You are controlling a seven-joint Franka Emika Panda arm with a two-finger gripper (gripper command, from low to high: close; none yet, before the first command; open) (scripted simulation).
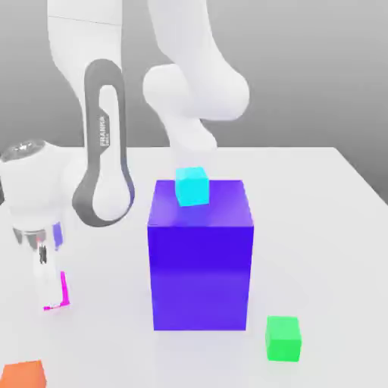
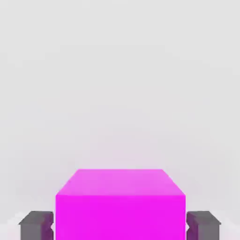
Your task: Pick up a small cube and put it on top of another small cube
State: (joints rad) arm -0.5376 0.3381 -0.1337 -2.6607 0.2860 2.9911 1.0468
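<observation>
End effector (image 2: 120,226) clamping magenta cube (image 2: 120,213) (cyan cube (image 1: 192,187) atop blue block (image 1: 200,273)).

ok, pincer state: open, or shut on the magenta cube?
Shut: the pincer is closed on the magenta cube. The hand view shows a fingertip up against each of two opposite sides.

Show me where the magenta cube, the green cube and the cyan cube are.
Magenta cube (image 2: 120,217), hand view, on its side face below the paler top.
Green cube (image 1: 283,343), exterior view, on its front face.
Cyan cube (image 1: 193,191), exterior view, on its front face.
</observation>
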